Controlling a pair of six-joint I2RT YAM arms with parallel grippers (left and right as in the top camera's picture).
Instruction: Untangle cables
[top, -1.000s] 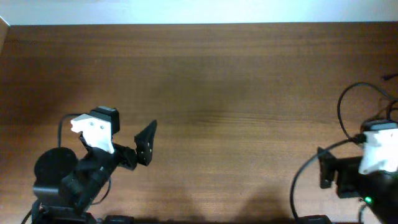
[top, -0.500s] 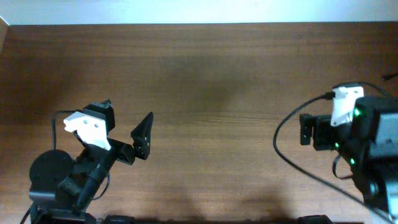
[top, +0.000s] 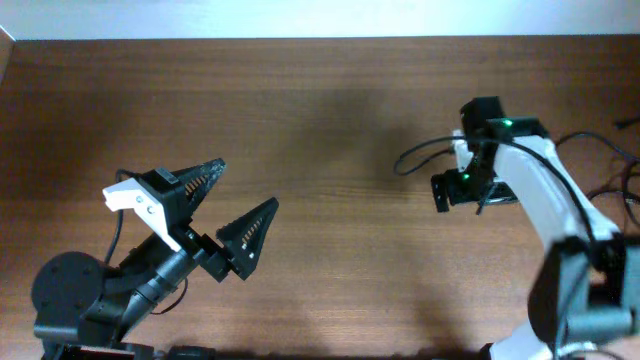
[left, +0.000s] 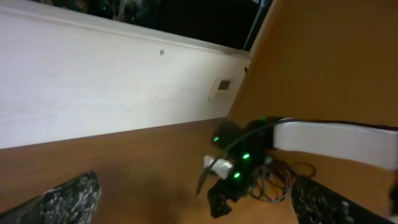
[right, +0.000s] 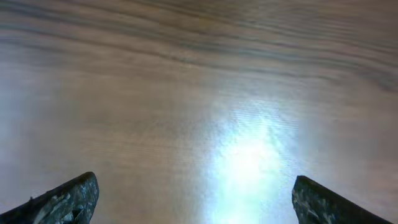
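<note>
Left claw (top: 228, 200) is gaping wide above the table (top: 330, 100), gripping nothing. Right claw (right: 196, 202) is spreading open too, its own wrist view giving just glaring wood. The left wrist and overhead views are catching the cables (left: 287, 182), lying tangled on the table beside the right arm (top: 545, 185).

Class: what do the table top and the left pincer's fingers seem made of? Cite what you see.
Table top: likely wood or veneer, brown grain, slight sheen. Left pincer fingers: probably matte black plastic, textured inner faces.
</note>
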